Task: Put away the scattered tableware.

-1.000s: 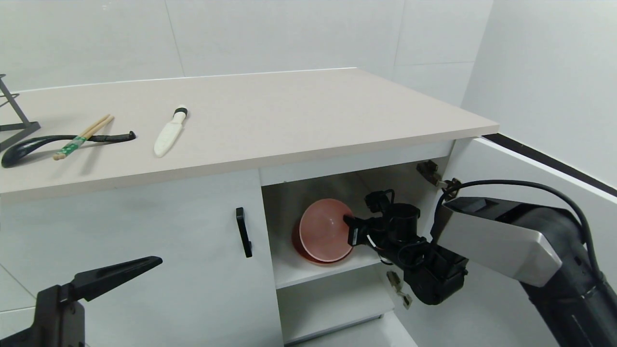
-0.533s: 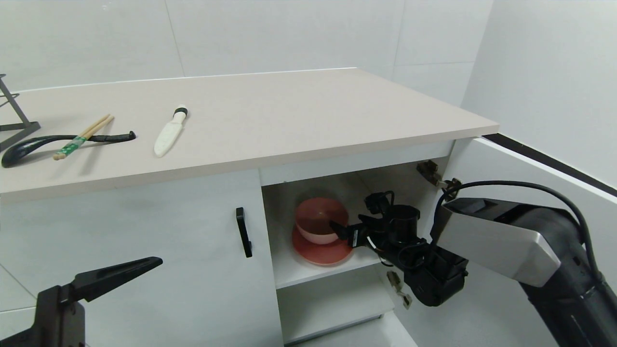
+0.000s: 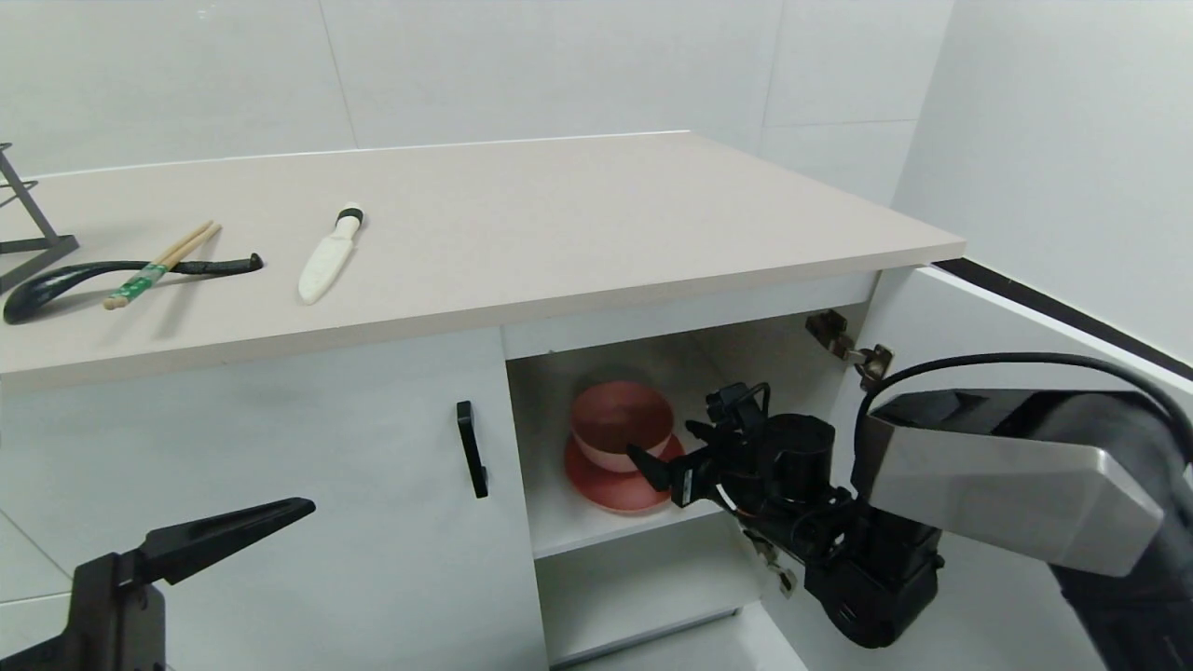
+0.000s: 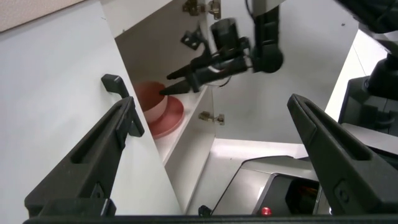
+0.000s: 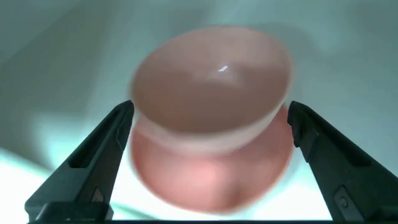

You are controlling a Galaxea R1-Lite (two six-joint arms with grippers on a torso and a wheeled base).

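As bowl (image 5: 211, 81) tops plate (image 5: 205, 182), jaws gape (right wrist).

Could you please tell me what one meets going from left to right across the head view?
The chopsticks → white knife → black door handle → pink bowl → door hinge.
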